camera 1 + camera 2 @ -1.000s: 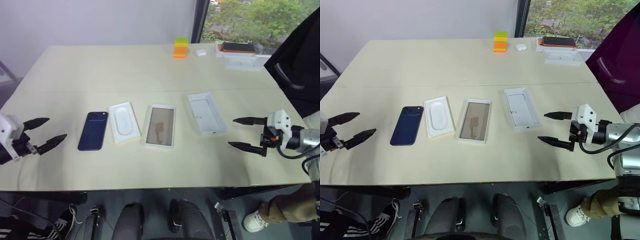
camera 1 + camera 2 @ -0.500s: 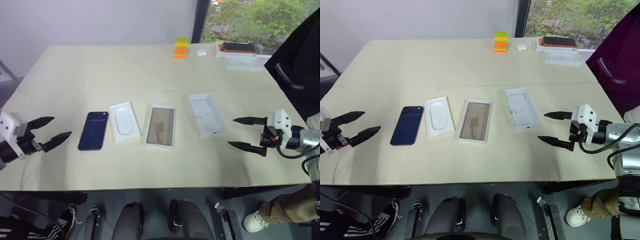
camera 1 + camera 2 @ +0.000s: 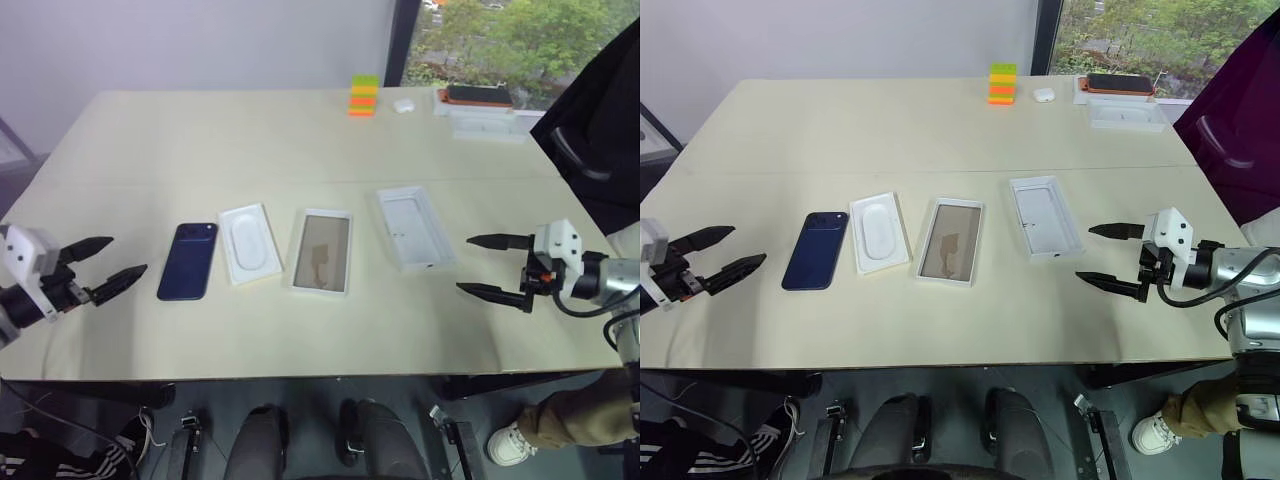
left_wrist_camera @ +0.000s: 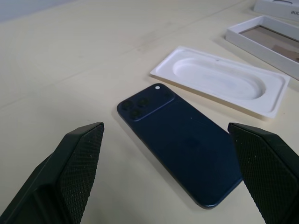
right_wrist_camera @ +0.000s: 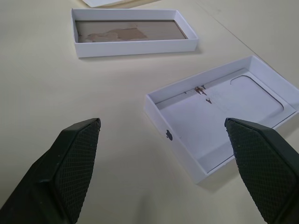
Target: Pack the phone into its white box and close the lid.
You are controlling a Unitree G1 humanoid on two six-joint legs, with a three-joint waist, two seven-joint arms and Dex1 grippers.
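**Nothing packed yet: both grippers spread and empty**

The left gripper (image 3: 103,270) hovers with its fingers spread wide, grasping nothing, pointing at the phone (image 3: 187,260), which lies flat on the surface (image 3: 250,130) just beyond it, camera cluster at the far end. The right gripper (image 3: 497,268) is likewise spread and empty, aimed toward the lid (image 3: 413,226), which lies underside up nearby. Between phone and lid sit a thin white insert (image 3: 248,242) and the white box (image 3: 322,251), its brown floor bare. By my judgement the task is at its start: the phone still has to be picked up, laid in the box, and the lid turned over and fitted.
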